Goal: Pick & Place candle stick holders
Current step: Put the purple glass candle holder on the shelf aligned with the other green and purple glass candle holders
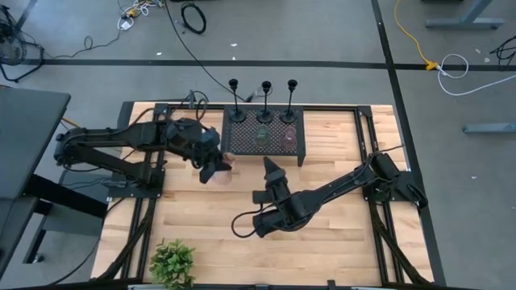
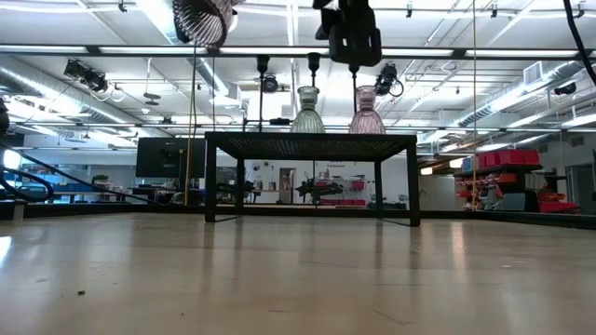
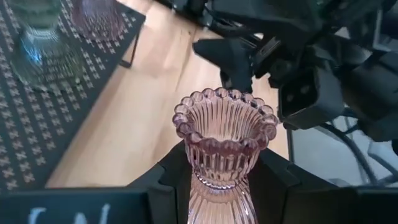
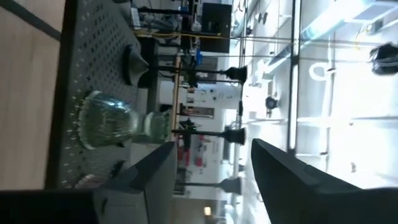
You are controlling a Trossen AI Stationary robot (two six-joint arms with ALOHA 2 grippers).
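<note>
One pink glass holder (image 3: 222, 155) in left gripper (image 3: 217, 186)

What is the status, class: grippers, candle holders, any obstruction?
Left gripper shut on pink glass holder, beside rack. Right gripper open, empty, close by. Two glass holders on rack.

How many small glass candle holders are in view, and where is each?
3. A greenish one and a pinkish one stand side by side on the black mesh stand. A third, pink one, is held in the left gripper, beside the stand's left end.
</note>
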